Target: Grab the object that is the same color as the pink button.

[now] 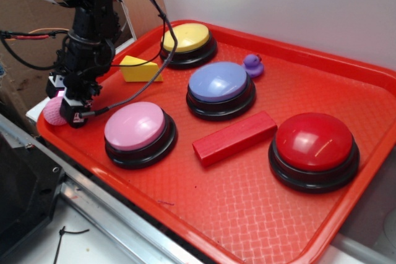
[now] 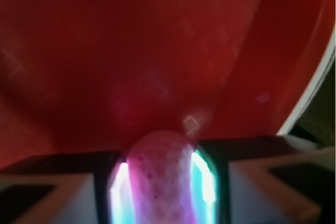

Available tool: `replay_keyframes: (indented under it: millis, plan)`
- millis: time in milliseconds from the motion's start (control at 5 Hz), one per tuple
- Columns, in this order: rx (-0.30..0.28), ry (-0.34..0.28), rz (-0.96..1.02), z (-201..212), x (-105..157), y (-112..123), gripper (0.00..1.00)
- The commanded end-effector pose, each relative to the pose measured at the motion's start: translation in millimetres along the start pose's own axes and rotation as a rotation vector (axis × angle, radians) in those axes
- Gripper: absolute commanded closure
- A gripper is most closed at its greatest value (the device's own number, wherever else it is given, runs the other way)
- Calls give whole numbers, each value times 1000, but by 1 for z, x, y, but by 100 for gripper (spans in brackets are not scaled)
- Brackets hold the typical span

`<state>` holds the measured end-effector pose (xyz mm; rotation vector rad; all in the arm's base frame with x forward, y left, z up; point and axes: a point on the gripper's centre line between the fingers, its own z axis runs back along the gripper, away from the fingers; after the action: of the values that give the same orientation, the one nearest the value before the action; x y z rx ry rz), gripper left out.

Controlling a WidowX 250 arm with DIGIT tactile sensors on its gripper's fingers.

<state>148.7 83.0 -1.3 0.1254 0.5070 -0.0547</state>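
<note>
A plain white wall (image 1: pixel 297 4) rises behind the workspace, evenly lit with no hard shadows. Brown cardboard (image 1: pixel 25 10) stands at the back left, behind the arm's position. A large red tray (image 1: pixel 247 214) with a textured, diamond-patterned floor fills most of the scene and catches soft glints of light. Along its near edge runs a metal rail (image 1: pixel 105 211), and below that lies a pale surface (image 1: pixel 37 248) with a dark block (image 1: pixel 21 196) at the left.

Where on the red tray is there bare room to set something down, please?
The tray lies bare along its near edge, in front of the pink button, red block and red button. The far-left buttons are crowded.
</note>
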Motion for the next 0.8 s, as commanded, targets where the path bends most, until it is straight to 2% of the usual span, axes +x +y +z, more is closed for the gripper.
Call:
replay_keyframes:
  millis: [0, 200, 600]
  plan:
    - [-72, -204, -23, 64, -16, -10, 100]
    - [-65, -258, -79, 84, -22, -26, 100]
    - [-31, -267, -3, 98, -28, -35, 100]
